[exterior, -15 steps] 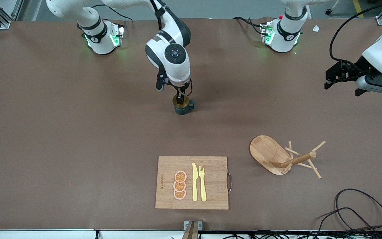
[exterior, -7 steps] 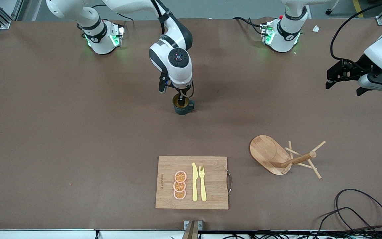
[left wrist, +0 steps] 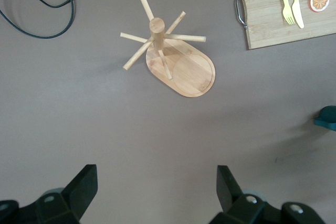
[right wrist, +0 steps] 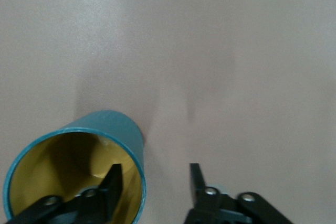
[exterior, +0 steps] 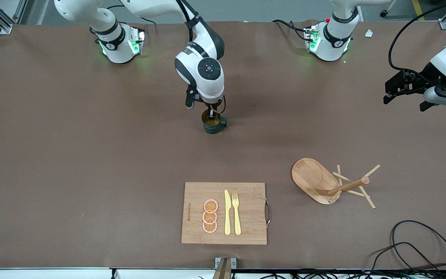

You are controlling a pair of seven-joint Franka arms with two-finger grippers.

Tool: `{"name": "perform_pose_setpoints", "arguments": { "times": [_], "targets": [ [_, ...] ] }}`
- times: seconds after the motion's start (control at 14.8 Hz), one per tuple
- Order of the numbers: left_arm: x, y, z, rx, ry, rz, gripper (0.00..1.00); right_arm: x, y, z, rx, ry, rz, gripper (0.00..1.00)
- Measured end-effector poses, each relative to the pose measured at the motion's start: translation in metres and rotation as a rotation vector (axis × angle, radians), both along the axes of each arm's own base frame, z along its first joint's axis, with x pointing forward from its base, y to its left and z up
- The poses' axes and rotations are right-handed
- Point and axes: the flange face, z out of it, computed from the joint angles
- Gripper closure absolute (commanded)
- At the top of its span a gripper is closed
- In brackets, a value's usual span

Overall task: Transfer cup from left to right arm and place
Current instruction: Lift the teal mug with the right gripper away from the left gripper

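1. Right pincer: lowered onto the rim of the small dark teal mug with a mustard-yellow inside. It is partly narrowed, one finger inside the mug and one outside. A gap shows between the outer finger and the wall, so no grip is made yet.
2. Mug: upright on the tabletop about midway between the two arms' ends, its long axis vertical and directly beneath the right pincer. Its small handle points toward the left arm's end. The right arm is much the nearer.
3. Left pincer: spread wide and empty, waiting high over the left arm's end of the tabletop.
4. Wooden peg rack on an oval base: nearer to the front camera than the mug, toward the left arm's end.
5. Right wrist view: alone shows the fingers straddling the mug's wall.
6. Left wrist view: shows the rack from above, with the mug only at the frame's edge.
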Motion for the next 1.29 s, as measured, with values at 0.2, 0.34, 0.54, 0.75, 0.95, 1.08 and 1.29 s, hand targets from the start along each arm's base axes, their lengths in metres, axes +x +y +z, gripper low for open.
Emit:
{"name": "perform_pose_setpoints", "arguments": {
  "times": [0.2, 0.34, 0.54, 0.75, 0.95, 1.08, 1.29],
  "targets": [
    [0.000, 0.000, 0.000, 0.000, 0.000, 0.000, 0.00, 0.002, -0.002, 0.000, 0.000, -0.001, 0.014, 1.00],
    [0.000, 0.000, 0.000, 0.000, -0.002, 0.001, 0.00, 0.004, -0.003, 0.002, 0.006, -0.004, 0.057, 1.00],
    [0.001, 0.000, 0.001, -0.001, -0.008, 0.000, 0.00, 0.015, -0.015, 0.008, 0.014, 0.013, 0.219, 1.00],
    [0.001, -0.002, 0.002, -0.002, -0.015, -0.004, 0.00, 0.040, -0.050, 0.032, 0.029, 0.076, 0.453, 1.00],
    [0.001, 0.000, 0.001, -0.002, -0.014, 0.001, 0.00, 0.069, -0.101, 0.064, 0.084, 0.110, 0.690, 1.00],
    [0.002, 0.004, 0.001, -0.001, -0.013, 0.007, 0.00, 0.076, -0.138, 0.075, 0.128, 0.118, 0.867, 1.00],
    [0.002, 0.005, 0.000, -0.001, -0.013, 0.009, 0.00, 0.075, -0.191, 0.080, 0.199, 0.132, 1.155, 1.00]
  ]
}}
